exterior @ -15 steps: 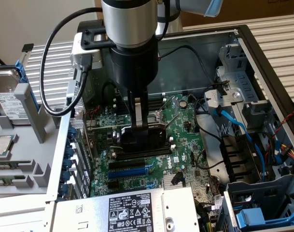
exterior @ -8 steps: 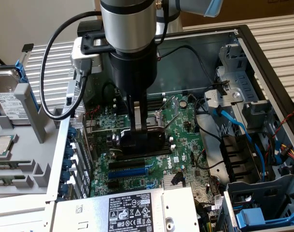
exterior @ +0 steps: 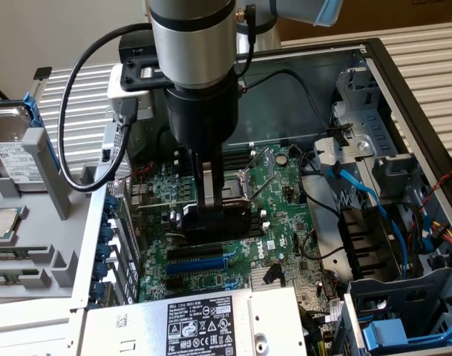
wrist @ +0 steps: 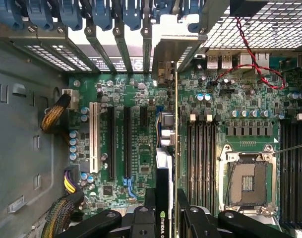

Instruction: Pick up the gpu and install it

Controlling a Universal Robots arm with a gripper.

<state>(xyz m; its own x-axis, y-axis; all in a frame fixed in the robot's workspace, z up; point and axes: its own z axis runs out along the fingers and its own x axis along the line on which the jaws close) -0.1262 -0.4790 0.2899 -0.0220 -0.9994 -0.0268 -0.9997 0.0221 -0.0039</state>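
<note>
The gpu (wrist: 166,173) is seen edge-on in the wrist view, with its thin green board, black cooler and silver bracket (wrist: 176,52) standing upright over the large green motherboard (wrist: 136,94). My gripper (wrist: 168,220) is shut on it, one black finger on each face. In the exterior view my gripper (exterior: 214,215) hangs low inside the open computer case with the gpu's black cooler (exterior: 233,221) between its fingers, just above the blue and black expansion slots (exterior: 196,256). The card's bracket end points toward the case's rear slot openings (wrist: 116,49). Whether the card touches a slot cannot be told.
Black and white expansion slots (wrist: 111,144) lie beside the card, with memory slots (wrist: 200,163) and the empty CPU socket (wrist: 247,183) on its other side. A silver power supply (exterior: 188,322) fills the front. A drive cage (exterior: 367,126), blue cables (exterior: 374,204) and a hard drive (exterior: 7,141) flank the case.
</note>
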